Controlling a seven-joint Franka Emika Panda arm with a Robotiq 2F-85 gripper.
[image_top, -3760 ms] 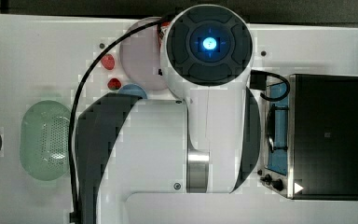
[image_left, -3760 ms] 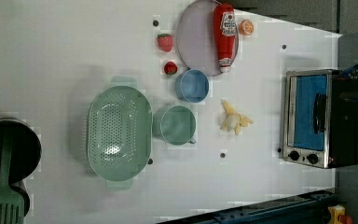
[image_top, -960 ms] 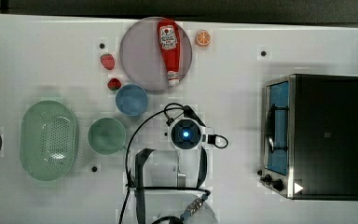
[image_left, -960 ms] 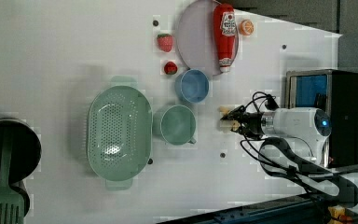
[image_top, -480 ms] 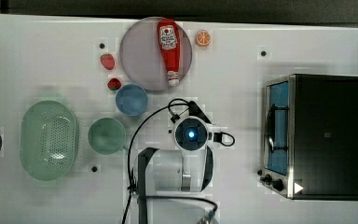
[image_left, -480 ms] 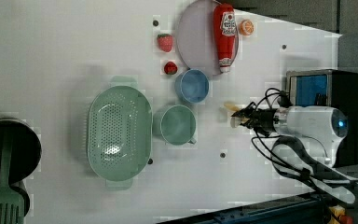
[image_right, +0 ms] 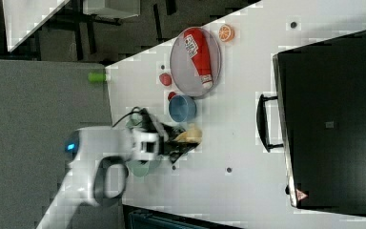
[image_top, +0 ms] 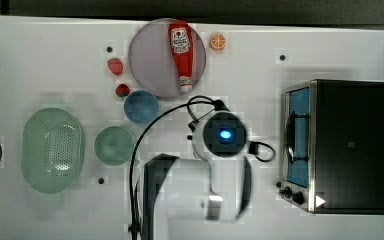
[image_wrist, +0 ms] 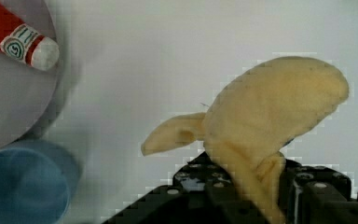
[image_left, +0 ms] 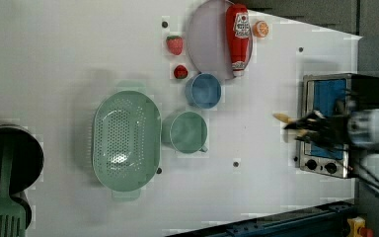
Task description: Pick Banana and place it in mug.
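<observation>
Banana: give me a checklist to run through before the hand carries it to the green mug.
1. Banana gripped in the hand: ok, it sits between the fingers in the wrist view.
2. Banana off the table: ok, the left view shows it raised with the hand.
3. Mug upright, mouth open: ok.
4. Mug interior free: ok, nothing seen inside in the top view.
5. Right target: ok, mug stands between the blue cup and the green basket; do not confuse them.
6. Grip secure for travel: cannot tell; much of the banana sticks out past the fingers.
</observation>
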